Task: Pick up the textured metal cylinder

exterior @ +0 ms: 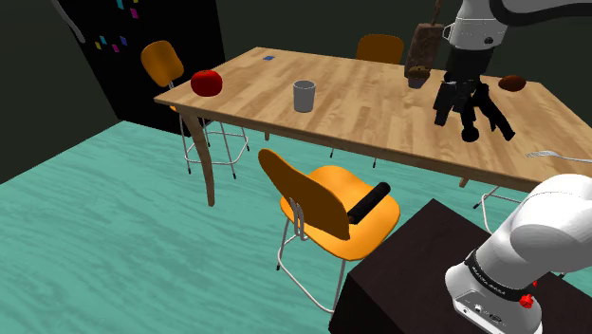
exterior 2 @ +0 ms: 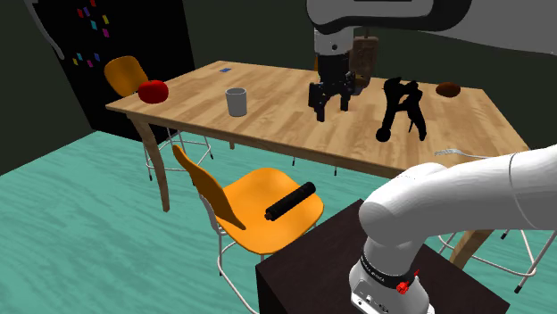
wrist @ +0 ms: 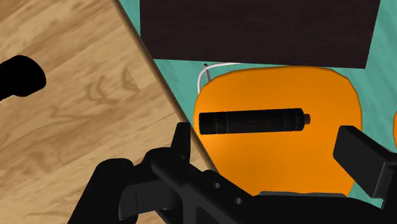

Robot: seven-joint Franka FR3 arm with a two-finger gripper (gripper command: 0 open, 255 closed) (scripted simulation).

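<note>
The all-black two-finger gripper (wrist: 270, 143) hangs open, empty, above the light wooden table (wrist: 76, 127). The long black cylinder (wrist: 251, 121) lies flat mid-seat on the orange chair (wrist: 273, 89) — I'd descend past the table's edge, jaws straddling its narrow width.

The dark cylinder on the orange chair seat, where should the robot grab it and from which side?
Probably best: grip the cylinder at mid-length, coming down from above with the fingers straddling its round sides. It lies flat on the chair seat, so its top and sides are exposed.

Cylinder (exterior: 368, 202) lying on chair (exterior: 323, 204); chair between table (exterior: 379, 119) and stand (exterior: 408, 270); cup (exterior: 304, 96) on table.
</note>
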